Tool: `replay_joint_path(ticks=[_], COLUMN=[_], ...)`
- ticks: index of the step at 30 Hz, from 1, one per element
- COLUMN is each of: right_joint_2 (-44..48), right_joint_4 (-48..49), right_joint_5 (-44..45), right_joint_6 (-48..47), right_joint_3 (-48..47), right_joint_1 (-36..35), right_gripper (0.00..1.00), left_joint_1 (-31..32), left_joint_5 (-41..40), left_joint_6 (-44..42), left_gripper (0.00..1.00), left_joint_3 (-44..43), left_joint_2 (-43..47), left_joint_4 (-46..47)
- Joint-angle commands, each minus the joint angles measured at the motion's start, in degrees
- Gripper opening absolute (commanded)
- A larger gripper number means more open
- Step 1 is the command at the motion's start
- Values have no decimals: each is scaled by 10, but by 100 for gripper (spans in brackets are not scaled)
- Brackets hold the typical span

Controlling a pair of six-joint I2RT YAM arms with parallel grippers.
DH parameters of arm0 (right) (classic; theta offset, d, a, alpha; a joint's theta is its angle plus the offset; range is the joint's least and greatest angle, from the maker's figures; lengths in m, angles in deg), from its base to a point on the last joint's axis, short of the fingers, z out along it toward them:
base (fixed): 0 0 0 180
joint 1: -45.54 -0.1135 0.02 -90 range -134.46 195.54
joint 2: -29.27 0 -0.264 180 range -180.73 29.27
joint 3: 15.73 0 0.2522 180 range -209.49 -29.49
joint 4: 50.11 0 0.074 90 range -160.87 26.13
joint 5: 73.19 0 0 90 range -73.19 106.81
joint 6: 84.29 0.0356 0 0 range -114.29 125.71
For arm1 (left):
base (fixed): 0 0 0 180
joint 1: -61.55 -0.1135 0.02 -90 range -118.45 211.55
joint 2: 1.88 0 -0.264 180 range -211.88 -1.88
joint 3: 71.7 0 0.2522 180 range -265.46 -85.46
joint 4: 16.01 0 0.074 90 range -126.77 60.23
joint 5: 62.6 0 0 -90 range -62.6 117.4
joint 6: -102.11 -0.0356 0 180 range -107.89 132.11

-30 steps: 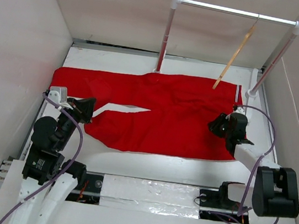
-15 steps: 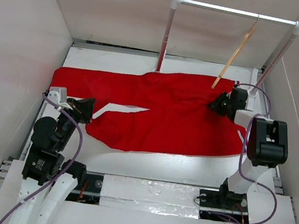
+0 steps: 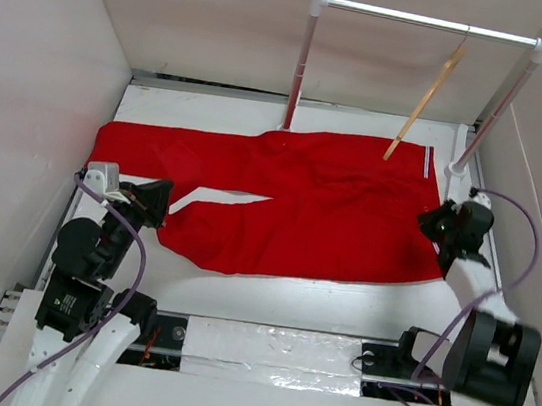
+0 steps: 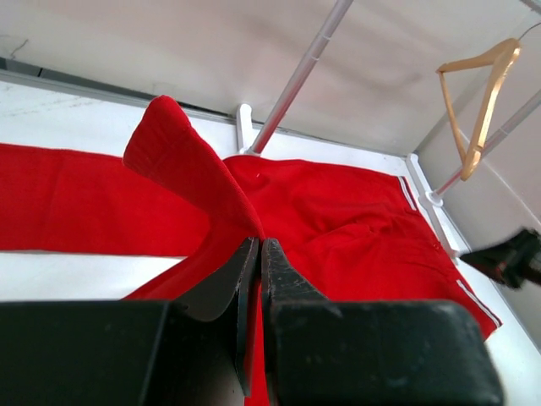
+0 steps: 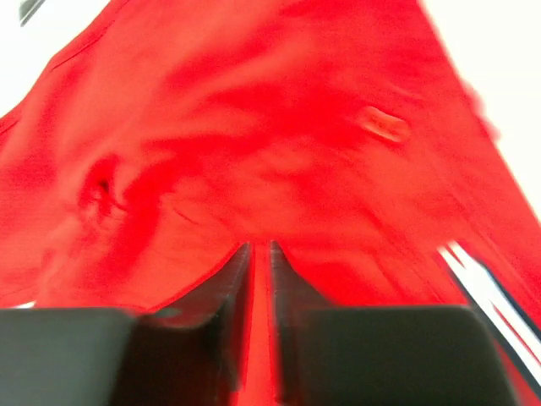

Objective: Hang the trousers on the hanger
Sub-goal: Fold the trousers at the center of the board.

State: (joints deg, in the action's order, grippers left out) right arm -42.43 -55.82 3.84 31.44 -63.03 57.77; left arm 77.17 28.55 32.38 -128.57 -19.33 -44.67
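Note:
The red trousers (image 3: 302,197) lie flat across the table, waist to the right, legs to the left. They also show in the left wrist view (image 4: 355,211) and the right wrist view (image 5: 254,127). My left gripper (image 3: 154,197) is shut on the cuff of the near leg, which stands lifted as a red fold above the jaws (image 4: 256,245). My right gripper (image 3: 432,226) is at the waist's right edge, jaws nearly closed with nothing between them. The wooden hanger (image 3: 424,103) hangs tilted from the rail, beyond the waist, and shows in the left wrist view (image 4: 482,93).
The white clothes rail (image 3: 428,21) stands at the back right, its posts beside the trousers' waist. White walls enclose the table on the left, back and right. The right arm's purple cable (image 3: 517,248) loops near the right wall.
My right arm swung up toward the hanger's foot over the waist, then came back down to the waist's right edge. The waist fabric shifted slightly. My left gripper stayed on the leg cuff.

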Motion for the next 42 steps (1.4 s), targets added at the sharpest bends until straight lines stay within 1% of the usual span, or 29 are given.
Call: replay_joint_path(ticks=[1, 2, 3, 4, 5, 6, 9, 11, 12, 13, 14, 16, 18, 22, 25, 28, 30, 31, 33, 35, 36, 38, 39, 40, 42], right_joint_2=[107, 134, 181, 203, 222, 250, 270, 269, 269, 267, 265, 265, 267, 227, 180, 148, 134, 132, 151, 211, 233, 291, 306, 320, 351], right_joint_4=[-67, -79, -117, -132, -152, -189, -253, -266, -296, -305, -308, -333, -321, -310, -292, -241, -222, -227, -241, -266, -295, -317, -354, -371, -415], right_joint_5=[100, 121, 127, 138, 175, 192, 240, 216, 217, 219, 227, 229, 247, 252, 239, 209, 193, 190, 202, 224, 255, 283, 309, 323, 354], right_joint_6=[14, 24, 30, 33, 43, 49, 62, 72, 78, 79, 88, 104, 109, 118, 114, 113, 118, 119, 119, 116, 114, 100, 95, 93, 77], right_joint_3=[75, 101, 110, 117, 123, 131, 140, 137, 132, 127, 126, 117, 124, 117, 107, 111, 110, 103, 95, 77, 67, 37, 21, -9, -37], right_joint_1=[26, 40, 46, 46, 46, 46, 66, 79, 79, 79, 79, 79, 79, 79, 79, 79, 79, 79, 79, 79, 79, 79, 84, 84, 84], right_gripper=[1, 0, 0, 0, 0, 0, 15, 25, 30, 36, 49, 52, 66, 68, 65, 57, 31, 12, 2, 0, 0, 0, 0, 0, 0], left_joint_1=[21, 27, 34, 34, 42, 42, 59, 77, 77, 84, 90, 95, 95, 100, 106, 106, 106, 106, 106, 106, 106, 106, 106, 106, 106], left_joint_5=[-24, -26, -28, -34, -39, -43, -52, -58, -62, -70, -76, -85, -88, -98, -98, -98, -98, -100, -105, -117, -123, -147, -155, -171, -185], left_joint_6=[-8, -8, -8, -8, -8, -8, -8, -8, -8, -8, -8, -8, -8, -6, -6, -6, -6, -6, -5, -3, -2, -1, 5, 8, 12], left_gripper=[0, 0, 0, 0, 0, 0, 0, 0, 0, 0, 0, 0, 0, 0, 0, 0, 0, 0, 0, 0, 0, 0, 0, 0, 0], left_joint_3=[-26, -25, -25, -26, -27, -28, -26, -25, -25, -26, -27, -28, -29, -29, -28, -28, -28, -28, -28, -29, -32, -36, -38, -43, -43], left_joint_2=[19, 23, 31, 35, 39, 49, 66, 76, 79, 84, 86, 91, 94, 102, 102, 102, 102, 102, 102, 101, 102, 102, 102, 107, 116], left_joint_4=[25, 25, 24, 24, 23, 22, 20, 17, 17, 17, 16, 14, 13, 7, 7, 6, 6, 6, 5, 3, 1, -2, -7, -10, -6])
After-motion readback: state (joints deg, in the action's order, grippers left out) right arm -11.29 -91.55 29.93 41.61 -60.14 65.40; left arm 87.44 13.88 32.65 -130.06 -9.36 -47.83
